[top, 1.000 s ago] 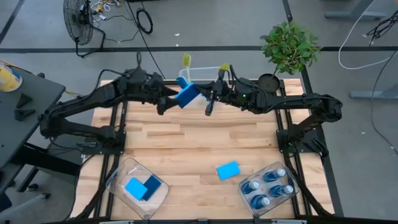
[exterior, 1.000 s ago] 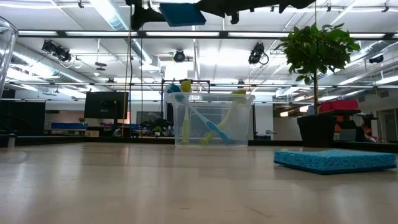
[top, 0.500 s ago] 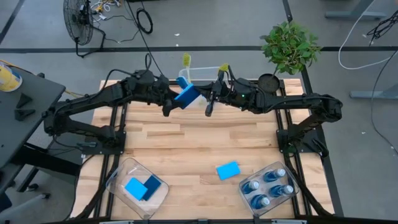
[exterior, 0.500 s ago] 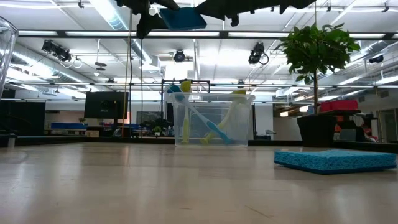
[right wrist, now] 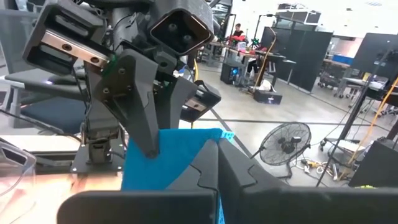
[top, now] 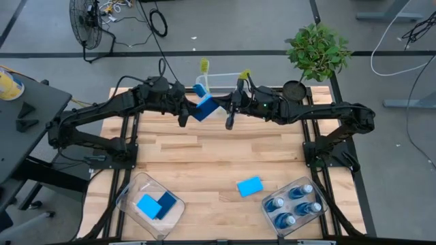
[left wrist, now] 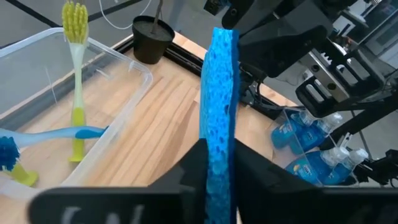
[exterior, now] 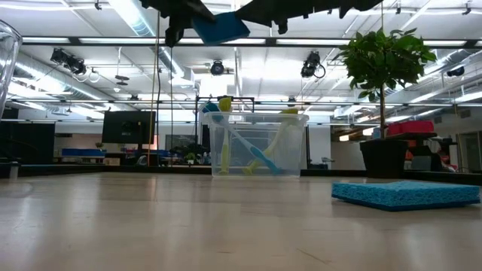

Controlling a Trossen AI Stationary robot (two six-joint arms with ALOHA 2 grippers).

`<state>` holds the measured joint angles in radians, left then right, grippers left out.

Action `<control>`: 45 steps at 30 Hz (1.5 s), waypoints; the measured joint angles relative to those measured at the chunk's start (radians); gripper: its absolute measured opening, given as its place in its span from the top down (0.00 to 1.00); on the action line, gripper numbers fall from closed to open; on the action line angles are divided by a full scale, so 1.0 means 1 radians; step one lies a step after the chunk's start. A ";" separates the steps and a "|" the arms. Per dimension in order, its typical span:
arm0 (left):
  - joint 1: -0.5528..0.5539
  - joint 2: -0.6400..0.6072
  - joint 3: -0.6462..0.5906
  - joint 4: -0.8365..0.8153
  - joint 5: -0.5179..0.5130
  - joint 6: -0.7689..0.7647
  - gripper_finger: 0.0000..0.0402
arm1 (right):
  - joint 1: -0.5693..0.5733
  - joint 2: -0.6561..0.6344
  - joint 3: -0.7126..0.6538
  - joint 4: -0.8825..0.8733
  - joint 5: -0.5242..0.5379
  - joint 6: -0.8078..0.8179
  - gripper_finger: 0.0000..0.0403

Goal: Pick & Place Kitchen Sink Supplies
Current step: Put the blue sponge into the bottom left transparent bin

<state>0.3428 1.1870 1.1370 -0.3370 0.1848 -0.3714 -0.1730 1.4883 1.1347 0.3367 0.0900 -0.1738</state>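
Note:
A blue sponge (top: 204, 107) hangs in the air over the far middle of the table, in front of the clear bin (top: 219, 86) that holds the dish brushes (top: 204, 67). My left gripper (top: 189, 112) comes at the sponge from the table's left. My right gripper (top: 228, 113) comes from the right. Both are shut on it. In the low view the sponge (exterior: 220, 27) shows high up between the two dark hands. A second blue sponge (top: 250, 186) lies flat on the table near the front right. My left gripper pinches the sponge's two broad faces (left wrist: 217, 146) between its fingers, at the sponge's left end. The fingers reach in from the table's left, slanting a little downward. The sponge stands on edge, tilted, clear of the table. My right gripper pinches the sponge's other end (right wrist: 214, 142) between its two fingers, reaching in level from the table's right. The sponge spans the gap between the two hands, lifted clear.
A clear bin (top: 151, 204) with two blue sponges stands at the near left. Another bin (top: 294, 204) with several blue bottles stands at the near right. A potted plant (top: 317, 49) is at the far right corner. Bare wood lies in the middle.
My left gripper has moved a little toward the table's right and down to the sponge, and its fingers have shut on the sponge's left end. The sponge has tipped slightly. My right gripper has kept its hold.

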 joint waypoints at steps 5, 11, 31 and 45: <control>0.000 0.000 0.000 0.000 0.000 0.000 0.95 | 0.000 0.000 0.000 0.000 -0.001 0.000 1.00; 0.000 0.000 0.000 0.000 0.000 0.000 0.95 | 0.000 0.000 0.000 0.004 -0.002 0.000 0.98; 0.001 -0.016 0.001 -0.024 0.124 0.027 0.96 | 0.000 -0.065 -0.001 0.045 -0.057 0.027 0.45; -0.132 -0.079 0.000 -0.349 0.405 -0.046 0.97 | -0.011 -0.144 -0.001 -0.080 0.027 0.027 0.45</control>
<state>0.2105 1.1076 1.1374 -0.6860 0.5896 -0.4176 -0.1838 1.3445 1.1339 0.2562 0.1165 -0.1471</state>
